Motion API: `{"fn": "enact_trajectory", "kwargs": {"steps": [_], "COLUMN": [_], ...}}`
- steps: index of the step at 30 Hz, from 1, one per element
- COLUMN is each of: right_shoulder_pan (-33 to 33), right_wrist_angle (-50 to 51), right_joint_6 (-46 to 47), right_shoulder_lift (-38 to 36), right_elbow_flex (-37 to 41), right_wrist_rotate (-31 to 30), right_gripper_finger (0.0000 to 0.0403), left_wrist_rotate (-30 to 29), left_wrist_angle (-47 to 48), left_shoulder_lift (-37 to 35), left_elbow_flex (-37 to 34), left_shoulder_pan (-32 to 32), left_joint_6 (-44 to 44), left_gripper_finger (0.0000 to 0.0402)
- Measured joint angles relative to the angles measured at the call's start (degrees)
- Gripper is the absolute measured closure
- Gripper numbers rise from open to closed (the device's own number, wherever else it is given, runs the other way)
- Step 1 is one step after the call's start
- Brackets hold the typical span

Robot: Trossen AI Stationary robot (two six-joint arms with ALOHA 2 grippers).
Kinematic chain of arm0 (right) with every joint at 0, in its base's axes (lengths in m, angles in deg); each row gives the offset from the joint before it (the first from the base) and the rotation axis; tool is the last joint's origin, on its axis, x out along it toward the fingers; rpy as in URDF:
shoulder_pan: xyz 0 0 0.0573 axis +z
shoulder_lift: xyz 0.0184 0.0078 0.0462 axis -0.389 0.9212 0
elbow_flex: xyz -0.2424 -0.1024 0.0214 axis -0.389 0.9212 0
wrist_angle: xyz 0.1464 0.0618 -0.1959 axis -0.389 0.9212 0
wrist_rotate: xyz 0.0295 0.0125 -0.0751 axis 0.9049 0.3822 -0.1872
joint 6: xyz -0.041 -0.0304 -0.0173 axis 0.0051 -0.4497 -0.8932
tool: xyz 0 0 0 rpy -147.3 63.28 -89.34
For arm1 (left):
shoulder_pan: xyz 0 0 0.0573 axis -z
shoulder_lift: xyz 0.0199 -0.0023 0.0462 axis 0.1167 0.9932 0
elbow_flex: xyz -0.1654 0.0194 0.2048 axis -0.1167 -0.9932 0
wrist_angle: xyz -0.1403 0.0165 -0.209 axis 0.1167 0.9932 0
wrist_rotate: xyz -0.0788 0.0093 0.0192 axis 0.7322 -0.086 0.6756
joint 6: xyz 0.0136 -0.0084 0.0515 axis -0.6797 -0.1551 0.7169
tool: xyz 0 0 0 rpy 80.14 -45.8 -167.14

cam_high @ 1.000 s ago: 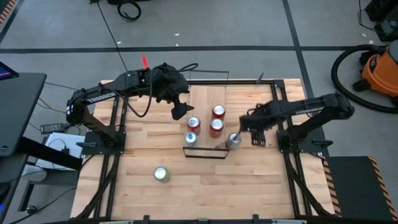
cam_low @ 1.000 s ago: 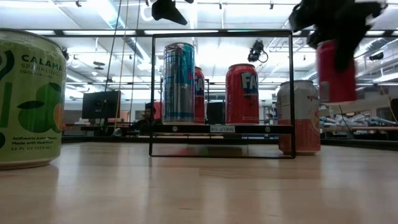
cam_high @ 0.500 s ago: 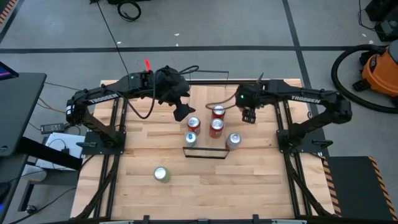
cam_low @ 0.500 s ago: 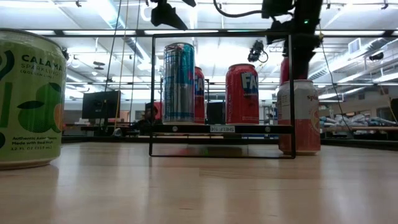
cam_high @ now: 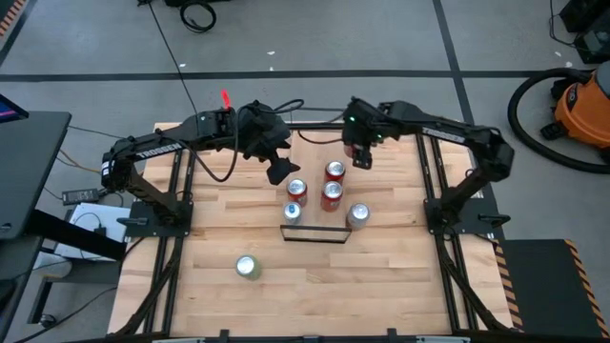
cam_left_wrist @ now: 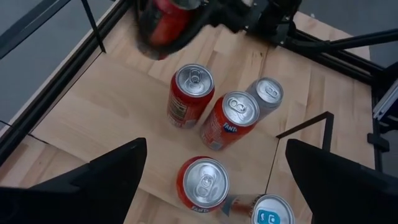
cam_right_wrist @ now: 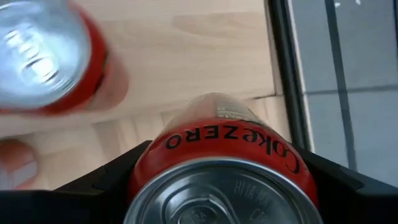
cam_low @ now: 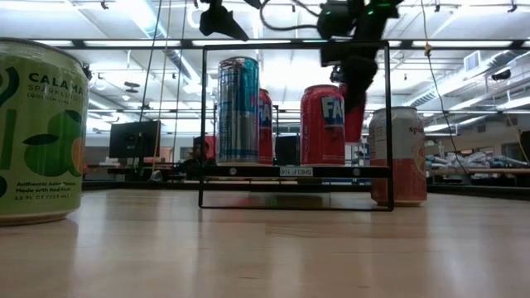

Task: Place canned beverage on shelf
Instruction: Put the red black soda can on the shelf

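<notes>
The shelf [cam_high: 313,145] is a light-wood board with black wire rails, lying on the table. Two red cans [cam_high: 334,171], a red Fanta can [cam_high: 331,195] and a blue can [cam_high: 293,211] stand on it. My right gripper [cam_high: 360,152] is shut on a red Coke Zero can [cam_right_wrist: 227,143] above the shelf's far right part; in the low view the can [cam_low: 354,116] hangs behind the Fanta can. My left gripper [cam_high: 278,170] is open and empty above the shelf's left side. My right gripper pinches the Coke Zero can by its two opposite sides [cam_right_wrist: 146,168] between its two fingers [cam_right_wrist: 93,186], up by the can's top rim. The fingers come from above, pointing down. The can hangs below them, nearly upright and clear of shelf and table.
A silver-and-pink can [cam_high: 358,215] stands on the table just right of the shelf's near end. A green can [cam_high: 248,267] stands alone toward the table's near left. The near rail [cam_low: 294,124] frames the shelf in the low view.
My right gripper has carried the Coke Zero can from beside the shelf's right side toward the table's far edge and leftward, and now holds it over the shelf's far right part. The can stays lifted and nearly upright.
</notes>
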Motion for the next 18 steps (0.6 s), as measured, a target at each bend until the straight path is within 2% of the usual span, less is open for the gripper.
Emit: {"fn": "enact_trajectory", "kwargs": {"steps": [5,11,18], "right_shoulder_pan": [-1.03,-1.31,-0.76], "right_wrist_angle": [-0.68,-0.71,-0.79], "right_joint_6": [-1.80,-3.07,-3.15], "right_shoulder_lift": [6.26,12.78,17.42], "right_elbow_flex": [-7.70,-17.17,-23.01], "right_wrist_rotate": [2.18,5.53,8.00], "right_gripper_finger": [0.0082,0.0082,0.0082], "left_wrist_rotate": [0.00,0.00,-1.12], "left_wrist_angle": [1.73,10.02,13.69], "left_shoulder_lift": [0.00,-0.52,-5.70], "left_elbow_flex": [0.00,-0.09,-0.09], "left_shoulder_pan": [-0.02,-0.07,-0.70], "left_joint_6": [-0.51,0.59,1.25], "left_gripper_finger": [0.0006,0.0006,0.0006]}}
